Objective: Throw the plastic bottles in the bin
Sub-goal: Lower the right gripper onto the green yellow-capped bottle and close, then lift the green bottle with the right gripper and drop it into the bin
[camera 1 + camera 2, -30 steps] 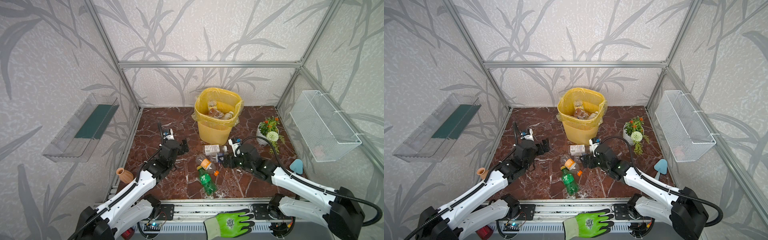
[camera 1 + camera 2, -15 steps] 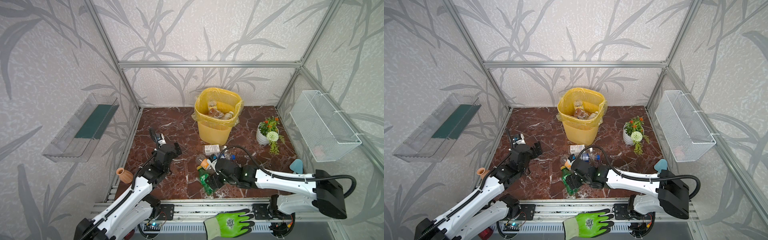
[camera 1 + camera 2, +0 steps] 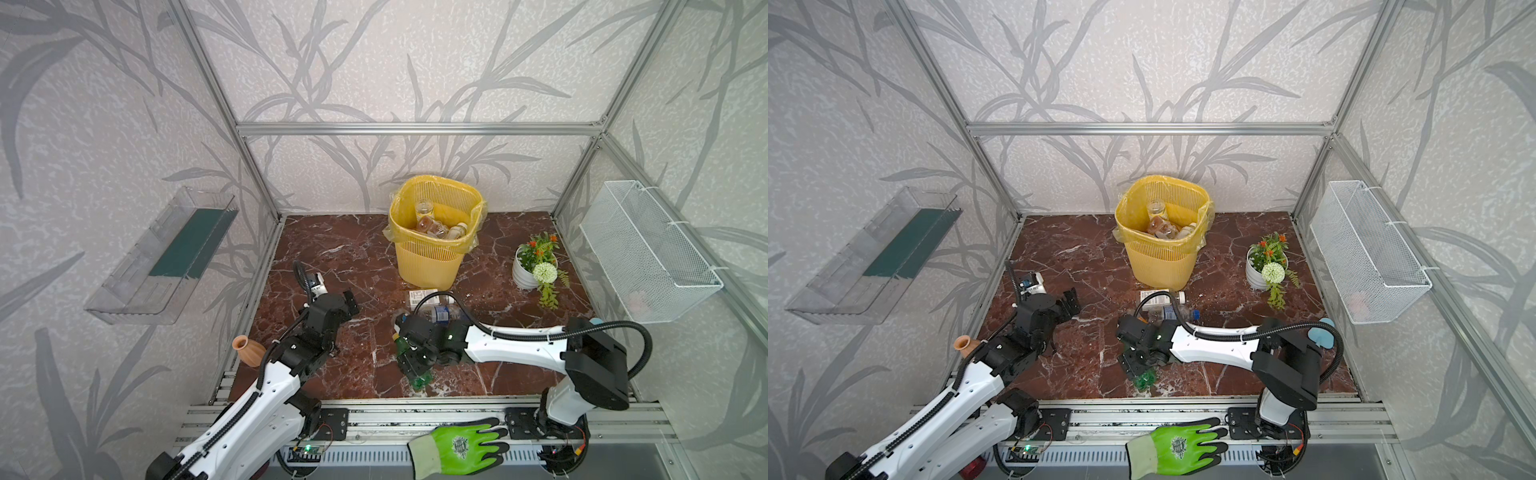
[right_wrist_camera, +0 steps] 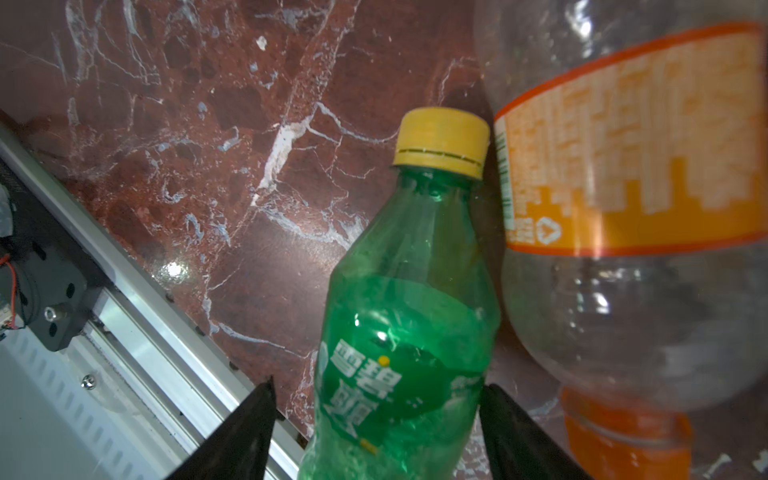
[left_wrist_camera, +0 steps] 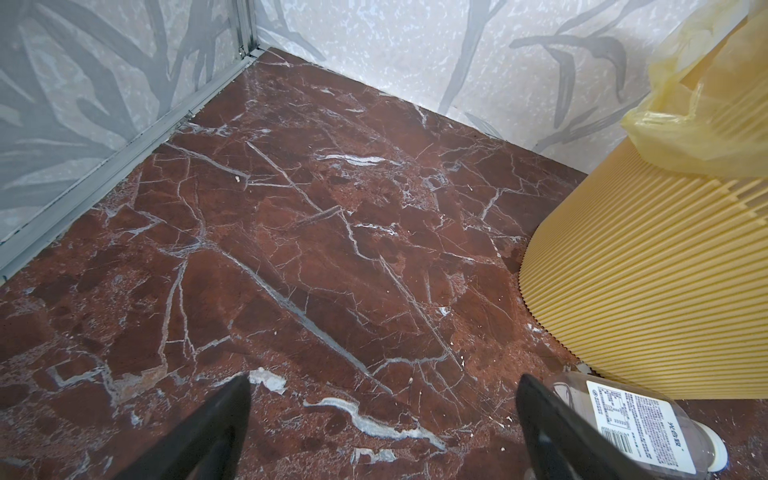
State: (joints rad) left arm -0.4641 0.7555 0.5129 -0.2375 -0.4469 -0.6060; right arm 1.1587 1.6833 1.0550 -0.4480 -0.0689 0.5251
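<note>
So the right pincer (image 4: 376, 384) is down over the green bottle (image 4: 407, 311), one finger on each side of it. On one side a sliver of tabletop (image 4: 249, 208) shows between finger and plastic, so I'd call it spread around the bottle, not clamped on it. The bottle lies on its side with its yellow cap pointing away from the wrist. A clear bottle with an orange label (image 4: 623, 166) sits right up against it.

In both top views the green bottle (image 3: 419, 378) (image 3: 1144, 380) pokes out from under that pincer (image 3: 409, 361) (image 3: 1133, 359), near the front rail and well apart from the bin (image 3: 428, 262) (image 3: 1160, 266).

The left pincer (image 5: 382, 399) is wide open with nothing in it, just bare marble between the fingers. A clear bottle with a white label (image 5: 636, 419) lies just beside one finger, right at the foot of the bin (image 5: 665, 270). From above, that pincer (image 3: 351, 301) hangs over the left half of the tabletop.

A blue-label bottle (image 3: 440, 312) lies between the white-label bottle (image 3: 424, 296) and the right arm. The bin stands at the back and already has a few bottles (image 3: 436, 226) piled inside its yellow liner.
</note>
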